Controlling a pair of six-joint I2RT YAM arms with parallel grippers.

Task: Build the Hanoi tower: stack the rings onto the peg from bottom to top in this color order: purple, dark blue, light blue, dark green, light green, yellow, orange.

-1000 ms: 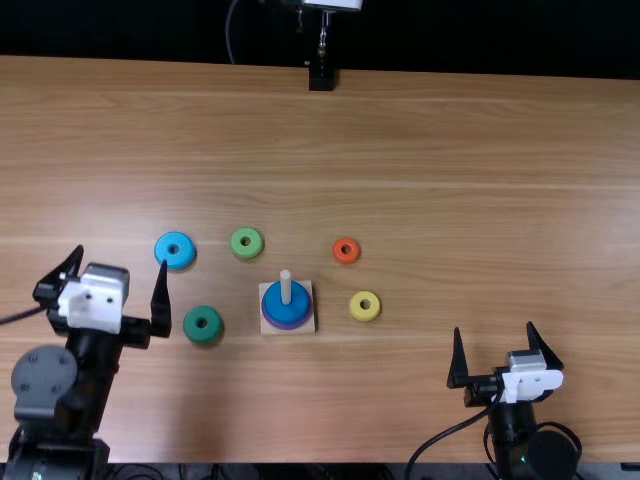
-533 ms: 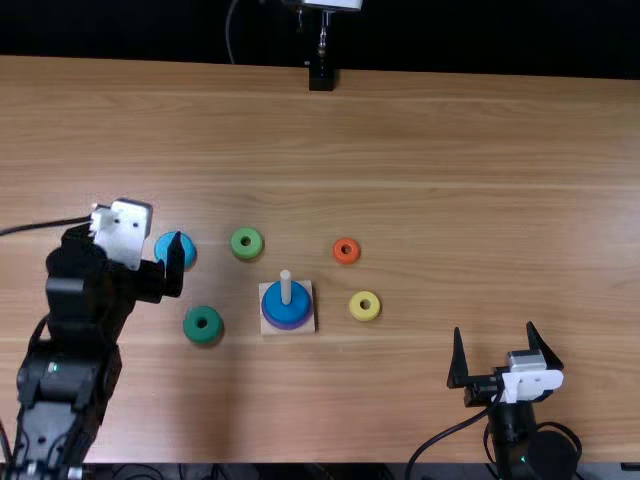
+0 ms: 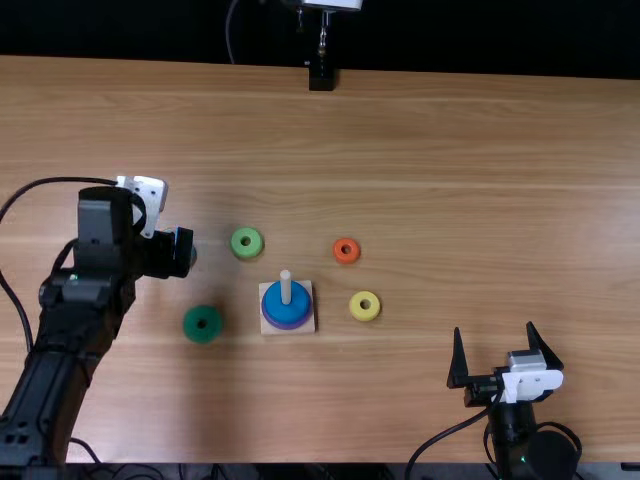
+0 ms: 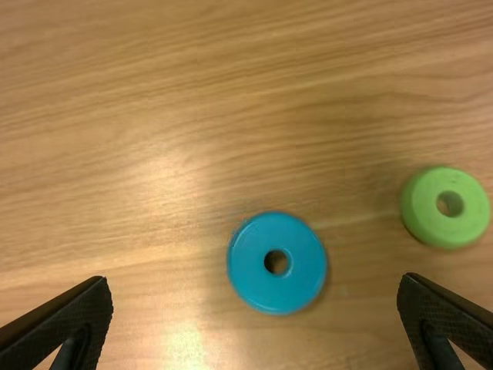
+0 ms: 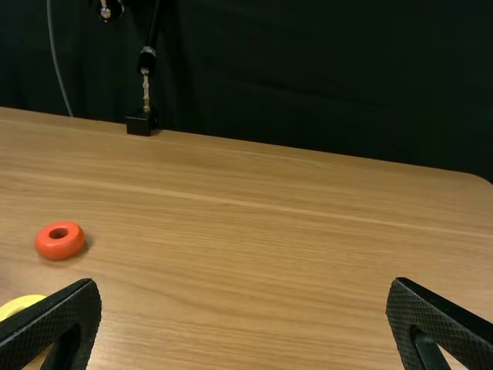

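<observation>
My left gripper is over the light blue ring, largely hiding it. In the left wrist view the open left gripper has the light blue ring below and between its fingers, untouched. The peg holds the dark blue ring on top of the purple ring. Loose on the table lie the dark green ring, light green ring, yellow ring and orange ring. My right gripper, at the lower right, is open and empty; the right wrist view shows the right gripper likewise.
The peg's square wooden base stands near the rings on the wooden table. A black stand foot sits at the far edge. A cable curves beside the right arm.
The left gripper has moved forward and to the right, from left of the rings to above the light blue ring, and tipped downward. The right arm and the rings have stayed put.
</observation>
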